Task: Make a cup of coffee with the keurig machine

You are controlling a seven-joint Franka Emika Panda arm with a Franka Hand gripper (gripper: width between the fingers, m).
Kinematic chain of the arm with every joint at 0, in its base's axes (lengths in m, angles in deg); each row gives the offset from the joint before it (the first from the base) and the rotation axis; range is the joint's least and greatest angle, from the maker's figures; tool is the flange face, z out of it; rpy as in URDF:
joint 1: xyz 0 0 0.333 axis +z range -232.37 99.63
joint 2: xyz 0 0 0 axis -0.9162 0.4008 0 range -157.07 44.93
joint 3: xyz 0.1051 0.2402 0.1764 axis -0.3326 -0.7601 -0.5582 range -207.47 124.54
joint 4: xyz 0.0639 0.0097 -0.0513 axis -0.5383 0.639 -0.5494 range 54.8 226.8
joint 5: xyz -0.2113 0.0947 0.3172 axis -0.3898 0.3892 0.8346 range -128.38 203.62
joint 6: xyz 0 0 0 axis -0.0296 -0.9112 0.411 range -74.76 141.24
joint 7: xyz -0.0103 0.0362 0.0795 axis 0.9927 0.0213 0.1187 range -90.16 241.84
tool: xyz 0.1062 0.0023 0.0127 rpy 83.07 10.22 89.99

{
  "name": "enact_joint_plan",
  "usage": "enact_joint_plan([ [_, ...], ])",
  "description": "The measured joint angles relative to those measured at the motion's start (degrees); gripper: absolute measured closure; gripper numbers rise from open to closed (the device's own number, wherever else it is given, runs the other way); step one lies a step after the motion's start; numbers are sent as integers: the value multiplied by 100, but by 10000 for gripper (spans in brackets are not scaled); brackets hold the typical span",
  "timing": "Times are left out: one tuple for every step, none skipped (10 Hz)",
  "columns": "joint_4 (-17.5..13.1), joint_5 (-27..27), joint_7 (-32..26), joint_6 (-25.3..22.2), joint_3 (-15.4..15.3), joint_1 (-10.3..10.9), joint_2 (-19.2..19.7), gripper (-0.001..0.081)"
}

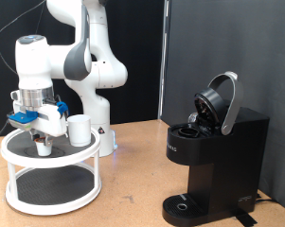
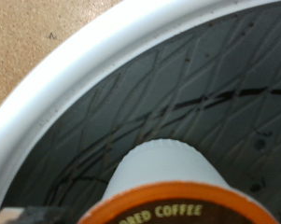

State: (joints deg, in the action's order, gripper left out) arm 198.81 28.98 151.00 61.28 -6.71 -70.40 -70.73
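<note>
My gripper (image 1: 43,144) hangs over the top tier of a white round stand (image 1: 19,151) at the exterior view's left. A small coffee pod (image 1: 43,148) sits between its fingers, just over the tier. In the wrist view the pod (image 2: 168,177) fills the near edge, white-bodied with an orange rim, over the stand's black mesh; a finger's edge shows at that view's bottom-left corner. The white cup (image 1: 80,130) stands on the same tier, just to the exterior view's right of the gripper. The black keurig machine (image 1: 222,156) stands at the right with its lid (image 1: 221,99) raised.
The stand has a lower tier (image 1: 49,189) with a black floor. Its white rim (image 2: 103,56) borders the mesh in the wrist view. The arm's white base (image 1: 97,113) stands behind the stand. The machine's round drip tray (image 1: 185,203) is bare.
</note>
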Motion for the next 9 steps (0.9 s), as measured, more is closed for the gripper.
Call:
enact_joint_plan([
  [-113,94,-162,-226,25,0,-5,418],
  [-254,176,-316,-482,62,0,-28,418],
  [-385,218,-405,-692,84,-1,-63,418],
  [-509,239,-430,-866,95,-1,-97,418],
  [-623,247,-433,-1002,100,-2,-121,418],
  [-729,246,-469,-1139,101,-2,-132,418],
  [-798,246,-518,-1249,101,-2,-132,418],
  [-786,246,-512,-1242,100,-2,-132,418],
  [-792,388,-516,-1270,100,3,-132,418],
])
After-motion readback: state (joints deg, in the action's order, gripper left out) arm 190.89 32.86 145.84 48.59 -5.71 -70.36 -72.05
